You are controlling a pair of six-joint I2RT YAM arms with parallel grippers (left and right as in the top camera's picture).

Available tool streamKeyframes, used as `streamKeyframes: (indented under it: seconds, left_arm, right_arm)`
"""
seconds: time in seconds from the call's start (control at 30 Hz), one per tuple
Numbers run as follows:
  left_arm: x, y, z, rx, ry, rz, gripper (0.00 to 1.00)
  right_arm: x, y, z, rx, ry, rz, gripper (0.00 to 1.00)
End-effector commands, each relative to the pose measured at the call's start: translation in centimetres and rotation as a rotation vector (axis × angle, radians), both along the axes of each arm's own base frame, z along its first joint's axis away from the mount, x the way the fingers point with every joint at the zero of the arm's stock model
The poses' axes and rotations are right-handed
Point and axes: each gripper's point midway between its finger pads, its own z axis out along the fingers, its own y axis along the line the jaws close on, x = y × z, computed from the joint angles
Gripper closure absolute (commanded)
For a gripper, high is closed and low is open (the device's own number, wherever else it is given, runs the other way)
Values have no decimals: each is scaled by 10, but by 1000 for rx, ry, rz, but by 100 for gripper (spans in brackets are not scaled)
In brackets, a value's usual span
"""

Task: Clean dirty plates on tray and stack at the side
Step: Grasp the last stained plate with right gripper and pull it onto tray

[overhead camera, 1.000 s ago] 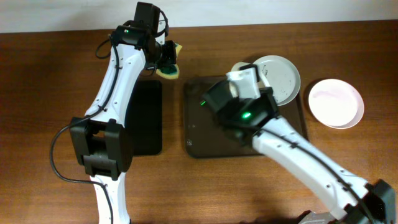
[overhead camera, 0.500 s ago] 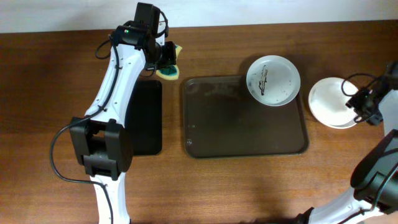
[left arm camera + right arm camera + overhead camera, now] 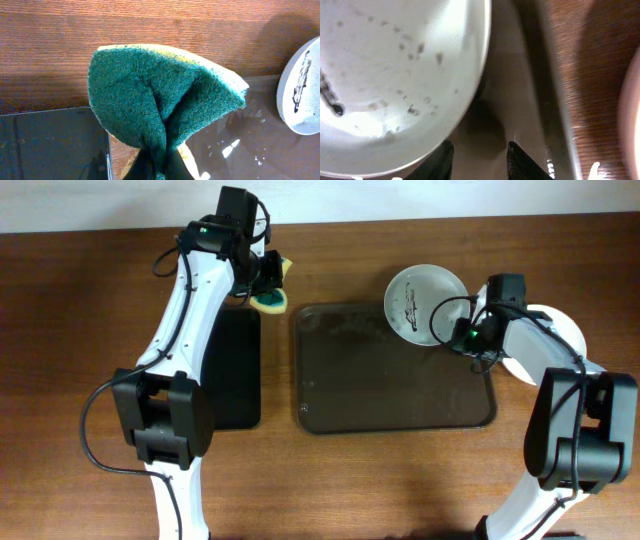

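A dirty white plate (image 3: 422, 302) with dark smears sits at the back right corner of the dark brown tray (image 3: 380, 380). My right gripper (image 3: 463, 337) is open at the plate's right rim; in the right wrist view its fingers (image 3: 480, 152) straddle bare tray (image 3: 520, 90) beside the speckled plate (image 3: 395, 65). White plates (image 3: 572, 332) lie stacked on the table to the right of the tray, partly hidden by my right arm. My left gripper (image 3: 262, 278) is shut on a green and yellow sponge (image 3: 273, 295), held near the tray's back left corner; the sponge (image 3: 155, 95) fills the left wrist view.
A smaller black tray (image 3: 235, 370) lies left of the brown tray and shows in the left wrist view (image 3: 50, 145). The brown tray's surface is wet (image 3: 240, 145). The dirty plate's edge shows at the right of the left wrist view (image 3: 302, 95).
My right arm has swung from the stacked plates on the right to the dirty plate's right rim. The dirty plate has shifted a little left. The left arm holds still.
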Motion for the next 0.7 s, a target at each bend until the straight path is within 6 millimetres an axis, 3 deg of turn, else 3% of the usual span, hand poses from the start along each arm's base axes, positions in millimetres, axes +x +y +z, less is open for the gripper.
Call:
streamKeyframes:
  seconds: [0.0,0.1,0.13,0.17,0.2,0.3,0.33,0.4,0.53,0.57,0.6,0.63,0.67]
  left_arm:
    - [4,-4,11,-5,-34,-19,100]
    - [4,-4,11,-5,-35,-19,100]
    - [5,-1,11,8,-38,-12,100]
    - [5,-1,11,7,-38,-9,100]
    - [5,-1,11,7,-38,-9,100]
    - [6,-1,11,5,-41,-5,100]
    - [6,-1,11,5,-41,-5,100]
    - [6,-1,11,3,-43,-2,100]
    - [6,-1,11,3,-43,-2,100]
    - [6,-1,11,2,-43,-2,100]
    - [6,-2,11,2,-42,-2,100]
    - [6,-2,11,1,-41,1,100]
    - [6,-2,11,-2,-39,6,100]
  right_arm:
    - [22,10,31,46,-96,14,64]
    - [29,26,43,137,-136,56,66]
    - [44,7,37,64,-173,-57,66]
    - [50,7,18,53,-162,-73,69]
    - [43,12,-2,58,-103,-66,80]
    - [34,9,-7,38,-67,-71,83]
    - [12,19,-15,66,32,-58,83]
    - [-49,62,-26,90,287,42,83]
    - [-102,151,-10,39,412,339,83]
    - [-119,183,-10,17,423,464,83]
    - [-123,200,-3,6,420,516,83]
    - [-114,203,13,10,395,515,83]
    - [-85,185,47,24,322,447,76]
